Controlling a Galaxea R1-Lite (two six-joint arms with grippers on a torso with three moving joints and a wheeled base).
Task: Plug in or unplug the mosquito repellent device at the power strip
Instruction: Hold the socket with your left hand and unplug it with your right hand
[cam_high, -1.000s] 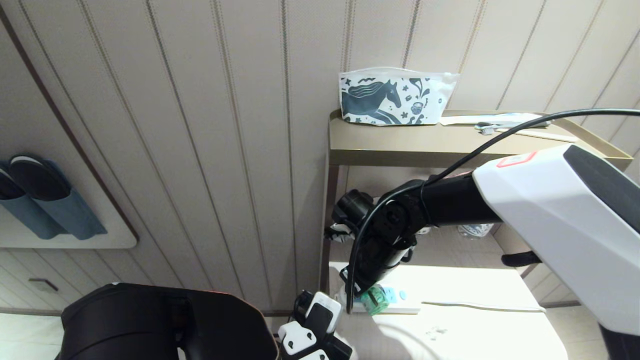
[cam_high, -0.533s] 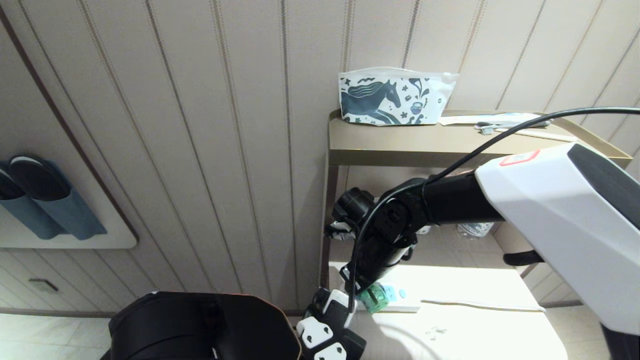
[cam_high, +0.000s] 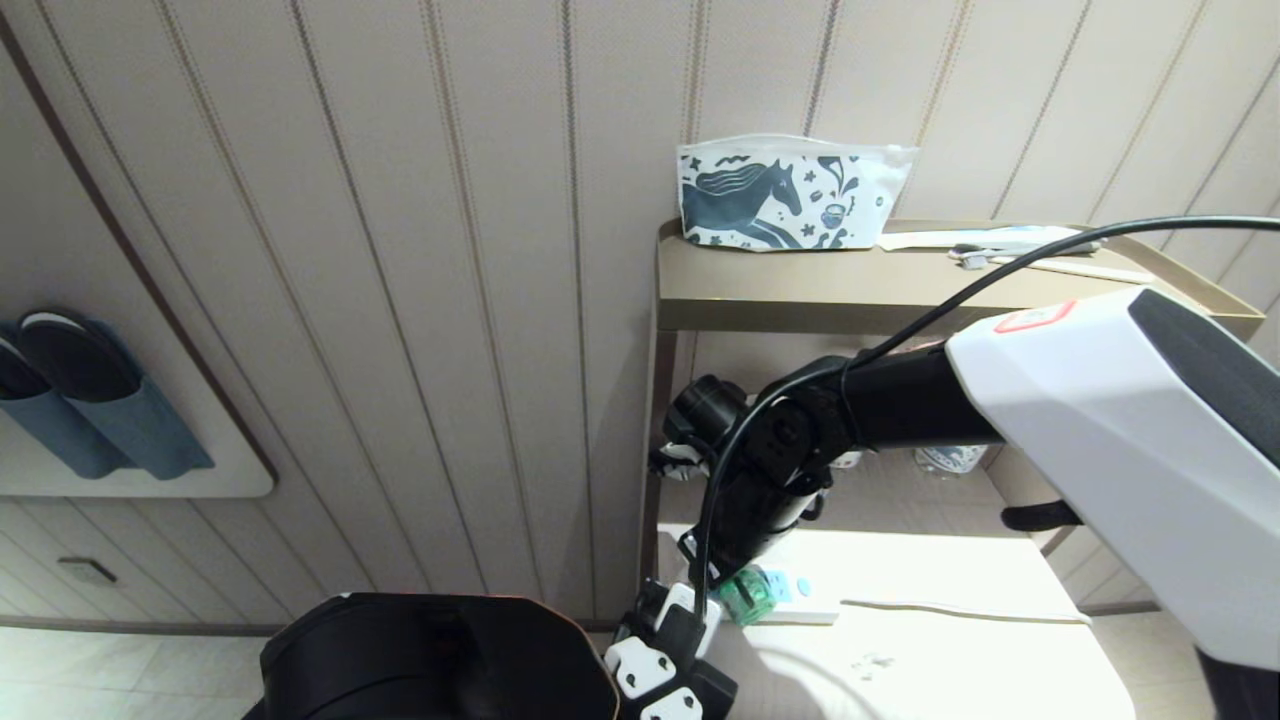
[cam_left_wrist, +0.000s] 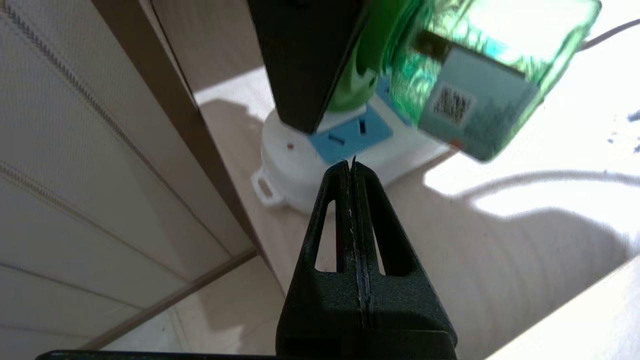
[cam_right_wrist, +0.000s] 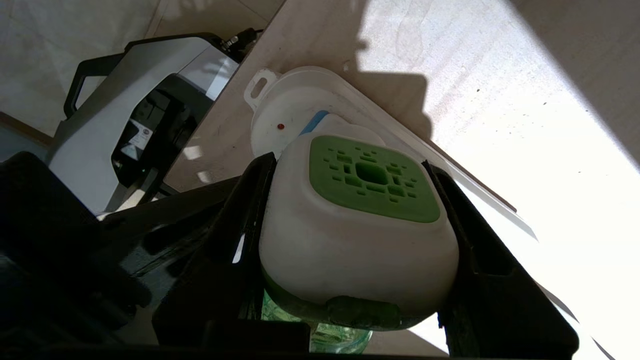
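Mosquito repellent device: white head, green perforated panel, translucent green bottle. Power strip: white, light-blue sockets. Pouch, upper centre: white, dark teal horse print. Wall: beige, striped.

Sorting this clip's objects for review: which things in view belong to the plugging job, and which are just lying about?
Job:
- mosquito repellent device, clamped in the right gripper jaws
- power strip under it
- left gripper, jaws shut, by the strip's end

Lying about:
- horse-print pouch on the top shelf
- toothbrush beside it
- blue slippers in the wall holder
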